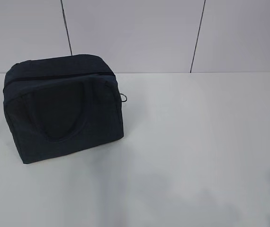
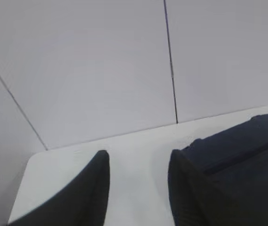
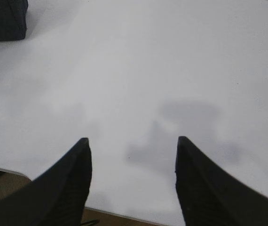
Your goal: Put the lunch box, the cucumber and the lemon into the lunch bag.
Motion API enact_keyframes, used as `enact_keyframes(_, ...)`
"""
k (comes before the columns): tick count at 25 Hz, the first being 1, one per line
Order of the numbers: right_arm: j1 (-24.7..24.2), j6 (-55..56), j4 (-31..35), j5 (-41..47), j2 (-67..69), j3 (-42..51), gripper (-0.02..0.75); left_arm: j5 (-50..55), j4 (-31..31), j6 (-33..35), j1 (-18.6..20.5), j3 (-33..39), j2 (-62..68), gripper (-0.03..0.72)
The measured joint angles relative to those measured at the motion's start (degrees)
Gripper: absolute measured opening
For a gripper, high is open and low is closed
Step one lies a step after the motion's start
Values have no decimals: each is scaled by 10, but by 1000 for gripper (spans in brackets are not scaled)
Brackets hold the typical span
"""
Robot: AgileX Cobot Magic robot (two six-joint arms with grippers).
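Standing on the left half of the white table (image 1: 196, 156), the lunch bag (image 1: 64, 111) sits upright with its dark navy top panel closed and the zipper line running across the upper edge. One looped handle (image 1: 59, 116) lies flat against the front face, and a small ring pull (image 1: 124, 98) hangs off the right end. Behind the table rises a pale panelled wall (image 1: 135, 33) with dark vertical seams.

From the left wrist view, the left gripper (image 2: 138, 188) has its two dark fingers spread with bare tabletop showing between them; nothing is held. Its right finger overlaps the near corner of the lunch bag (image 2: 247, 160) in that view, though whether it touches the fabric cannot be told.

From the right wrist view, the right gripper (image 3: 131, 183) is likewise parted and empty, poised over open table near the front edge. A corner of the lunch bag (image 3: 2, 19) shows at the far upper left, well apart from it. Soft shadows of the arm fall on the surface ahead.
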Motion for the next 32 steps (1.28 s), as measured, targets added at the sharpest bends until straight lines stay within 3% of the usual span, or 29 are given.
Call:
enact_keyframes(9, 0, 0, 0, 0, 0, 0, 437, 233, -97, 59, 0, 42, -197, 267)
enact_keyframes(14, 0, 0, 0, 0, 0, 0, 436, 308, -201, 163, 0, 88, -299, 265)
enact_keyframes(22, 0, 0, 0, 0, 0, 0, 436, 367, -260, 181, 0, 164, -431, 270)
enact_keyframes(32, 0, 0, -4, 0, 0, 0, 436, 381, -266, 193, 0, 192, -435, 268)
